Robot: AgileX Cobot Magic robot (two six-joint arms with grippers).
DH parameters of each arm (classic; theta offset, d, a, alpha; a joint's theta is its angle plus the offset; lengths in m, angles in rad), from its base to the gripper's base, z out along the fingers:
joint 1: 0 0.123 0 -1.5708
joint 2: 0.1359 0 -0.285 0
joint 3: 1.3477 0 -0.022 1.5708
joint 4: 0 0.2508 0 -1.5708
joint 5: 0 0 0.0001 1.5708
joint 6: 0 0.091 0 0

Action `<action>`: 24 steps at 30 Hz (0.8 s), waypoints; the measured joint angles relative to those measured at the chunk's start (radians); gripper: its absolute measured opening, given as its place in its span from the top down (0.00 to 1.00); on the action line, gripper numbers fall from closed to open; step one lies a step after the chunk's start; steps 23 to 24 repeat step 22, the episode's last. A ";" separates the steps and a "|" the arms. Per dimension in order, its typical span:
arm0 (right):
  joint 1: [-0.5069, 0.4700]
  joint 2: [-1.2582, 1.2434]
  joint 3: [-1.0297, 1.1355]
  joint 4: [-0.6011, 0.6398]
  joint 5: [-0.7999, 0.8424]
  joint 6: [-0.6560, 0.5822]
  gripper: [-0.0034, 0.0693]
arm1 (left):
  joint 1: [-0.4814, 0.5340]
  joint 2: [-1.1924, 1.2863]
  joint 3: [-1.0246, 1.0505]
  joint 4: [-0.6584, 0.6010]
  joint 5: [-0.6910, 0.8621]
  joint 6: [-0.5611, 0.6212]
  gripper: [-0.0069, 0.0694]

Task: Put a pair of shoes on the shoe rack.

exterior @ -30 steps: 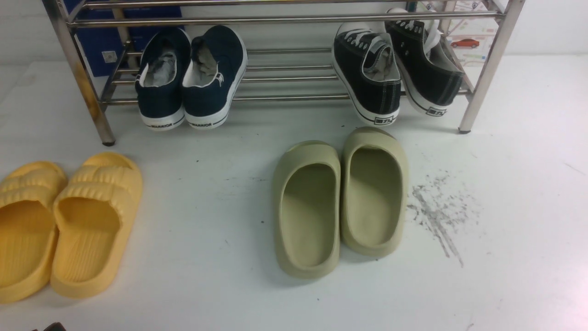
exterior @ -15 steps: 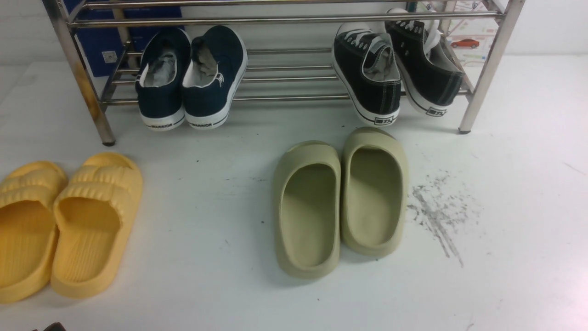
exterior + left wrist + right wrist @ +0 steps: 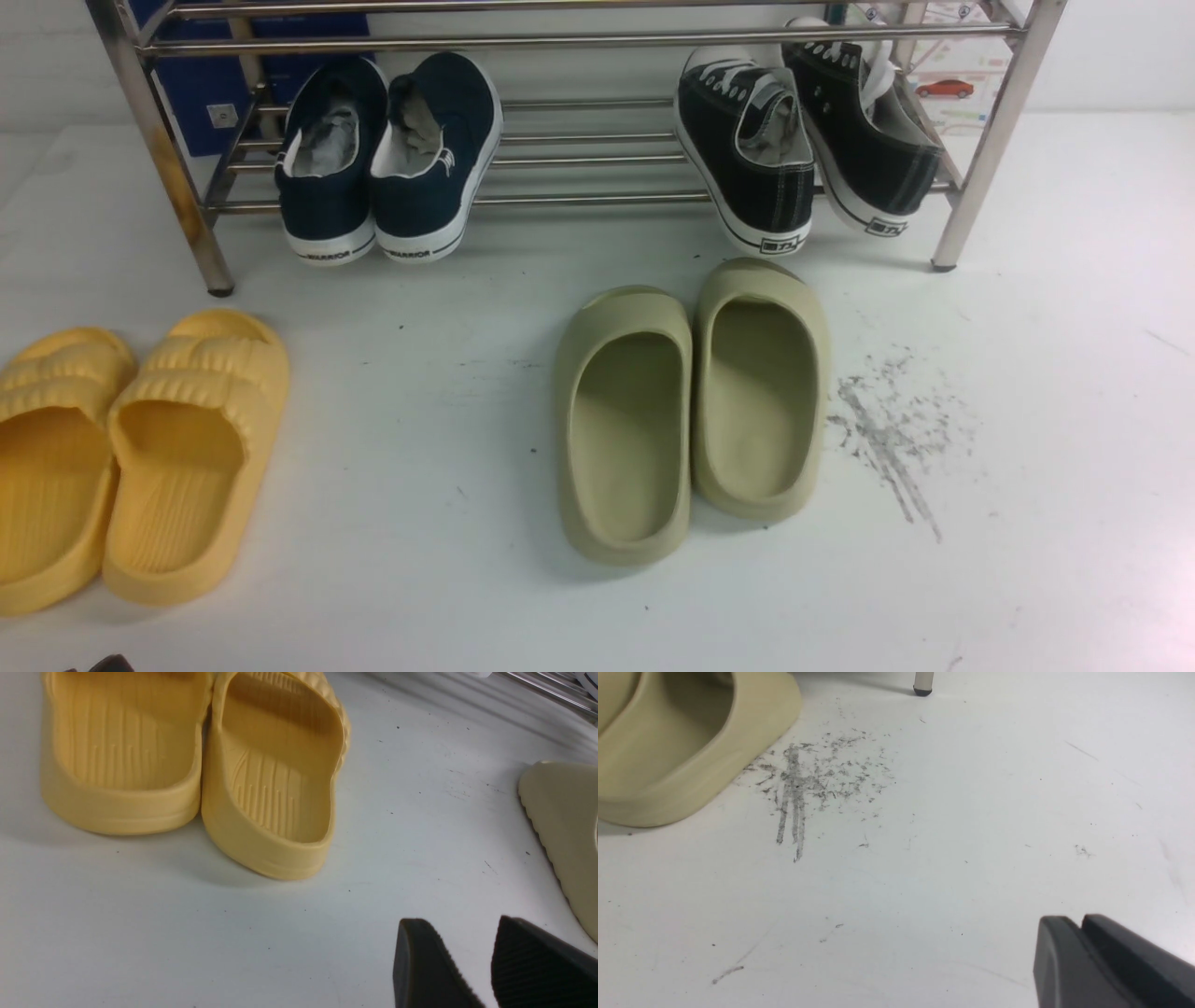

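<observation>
Sneakers point(image 3: 808, 140), a black canvas pair, sat on the low shelf of the steel shoe rack point(image 3: 579, 198) at its right end, heels hanging toward the camera. Navy slip-ons point(image 3: 387, 154) sat at the left end. The white worktop point(image 3: 420, 448) was scuffed with grey marks point(image 3: 887, 429). Green slides point(image 3: 691, 411) and yellow slides point(image 3: 131, 448) lay on it. Both grippers hovered low, well apart from the sneakers: left gripper point(image 3: 472, 956) fingers apart and empty, right gripper point(image 3: 1083, 947) fingers almost together, holding nothing.
</observation>
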 joint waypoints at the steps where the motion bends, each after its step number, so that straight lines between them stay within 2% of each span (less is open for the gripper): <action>1: 0.000 0.000 0.000 0.000 0.000 0.000 0.82 | 0.000 0.000 0.000 0.000 0.000 0.000 0.60; 24: 0.000 0.000 0.000 0.000 0.000 0.000 0.80 | 0.000 0.000 0.000 0.000 0.000 0.000 0.60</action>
